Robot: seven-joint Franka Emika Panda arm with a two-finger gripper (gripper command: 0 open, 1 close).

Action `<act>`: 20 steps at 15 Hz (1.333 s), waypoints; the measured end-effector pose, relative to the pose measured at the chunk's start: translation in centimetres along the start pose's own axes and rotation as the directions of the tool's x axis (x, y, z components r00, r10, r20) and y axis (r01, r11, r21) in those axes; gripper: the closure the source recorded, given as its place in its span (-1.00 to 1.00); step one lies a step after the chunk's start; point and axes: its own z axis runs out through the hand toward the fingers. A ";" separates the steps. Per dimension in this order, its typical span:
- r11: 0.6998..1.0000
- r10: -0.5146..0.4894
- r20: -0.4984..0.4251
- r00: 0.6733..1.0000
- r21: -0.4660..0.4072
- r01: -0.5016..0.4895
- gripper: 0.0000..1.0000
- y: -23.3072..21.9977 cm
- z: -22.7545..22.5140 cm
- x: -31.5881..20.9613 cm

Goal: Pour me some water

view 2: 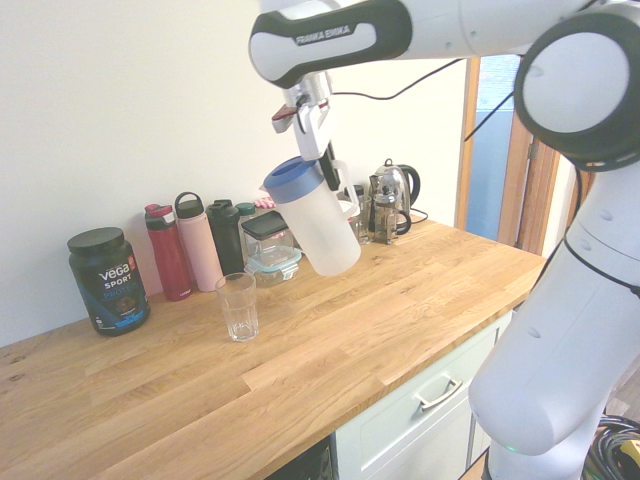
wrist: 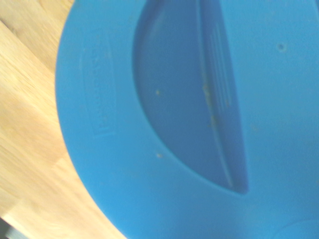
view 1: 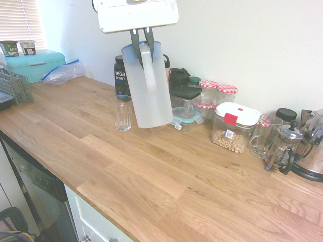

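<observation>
Now the gripper (view 1: 142, 38), clamped on the jug (view 1: 149, 88) handle at upper centre, should tip slowly, spout kept right over the glass (view 1: 122, 113) just lower left.

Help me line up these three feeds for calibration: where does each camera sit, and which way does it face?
First exterior view: above the counter's front edge, facing the wall; gripper holds the pitcher beside the glass.
Second exterior view: opposite end of the counter, looking along it; much of the arm shows.
Wrist view: looks down on the pitcher's blue lid; no fingers visible.
Both exterior views share the pitcher, glass and Vega tub.
</observation>
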 end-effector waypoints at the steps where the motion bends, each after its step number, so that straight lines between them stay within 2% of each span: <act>1: 0.998 0.049 -0.006 0.999 0.029 -0.049 1.00 1.5 0.3 -1.0; 4: 0.975 0.196 -0.022 0.980 0.107 -0.193 1.00 5.3 2.1 -3.2; 7: 0.927 0.347 -0.037 0.937 0.167 -0.337 1.00 7.8 4.4 -3.4; 10: 0.853 0.498 -0.048 0.866 0.205 -0.480 1.00 9.1 7.6 -3.0; 12: 0.793 0.590 -0.050 0.806 0.224 -0.567 1.00 10.0 8.8 -2.9; 14: 0.723 0.676 -0.059 0.735 0.243 -0.646 1.00 11.2 9.4 -2.8; 17: 0.604 0.787 -0.069 0.613 0.288 -0.743 1.00 12.0 11.4 -2.7; 18: 0.579 0.804 -0.074 0.589 0.317 -0.751 1.00 11.8 12.1 -2.6; 19: 0.572 0.807 -0.071 0.587 0.341 -0.746 1.00 11.6 12.9 -2.6; 20: 0.579 0.799 -0.060 0.599 0.350 -0.737 1.00 11.4 13.8 -2.7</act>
